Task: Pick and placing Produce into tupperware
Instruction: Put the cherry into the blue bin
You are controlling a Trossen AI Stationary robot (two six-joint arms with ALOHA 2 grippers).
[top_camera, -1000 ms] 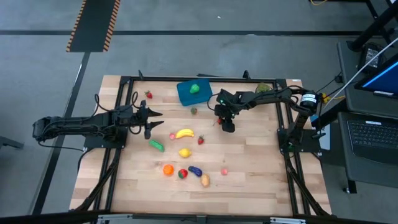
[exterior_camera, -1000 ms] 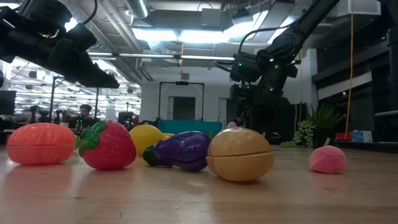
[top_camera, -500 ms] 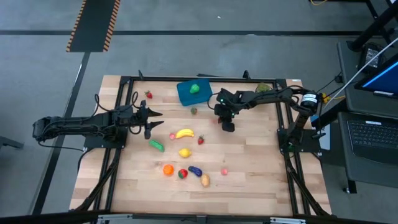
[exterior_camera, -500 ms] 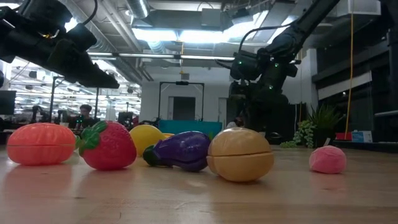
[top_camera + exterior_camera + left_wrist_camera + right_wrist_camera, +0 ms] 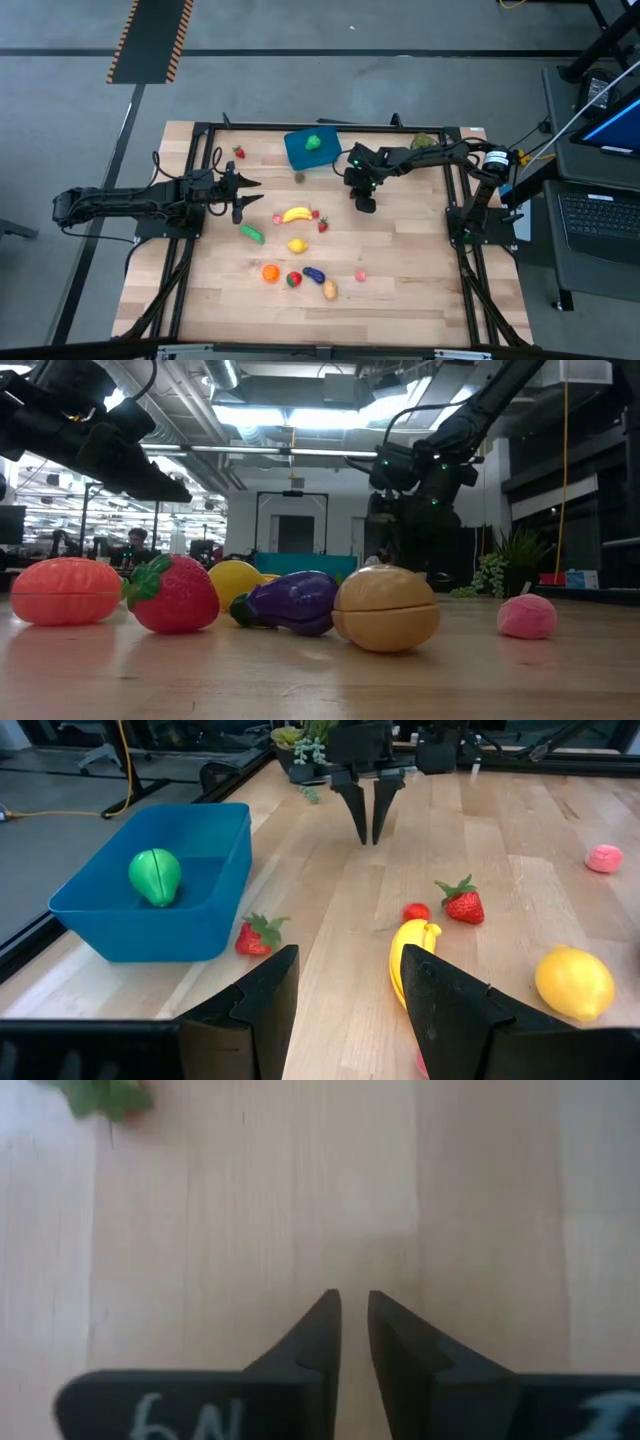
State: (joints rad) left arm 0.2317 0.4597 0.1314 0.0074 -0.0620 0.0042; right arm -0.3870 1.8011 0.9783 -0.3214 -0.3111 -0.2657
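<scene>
While hovering over bare wood near the small blue rectangular plastic box (image 5: 307,148) holding one green pepper (image 5: 313,142), right gripper (image 5: 358,195) closed, fingers nearly together on nothing; left gripper (image 5: 245,190) waiting partly open, yellow banana (image 5: 296,214) and lemon (image 5: 297,245) lying mid-table.

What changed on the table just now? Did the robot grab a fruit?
No. The right gripper snapped shut on nothing. A small red piece that lay beside it now lies next to the banana. The small greyish round piece near the blue tupperware shifted a little closer to it. The left gripper and the other produce stayed put.
</scene>
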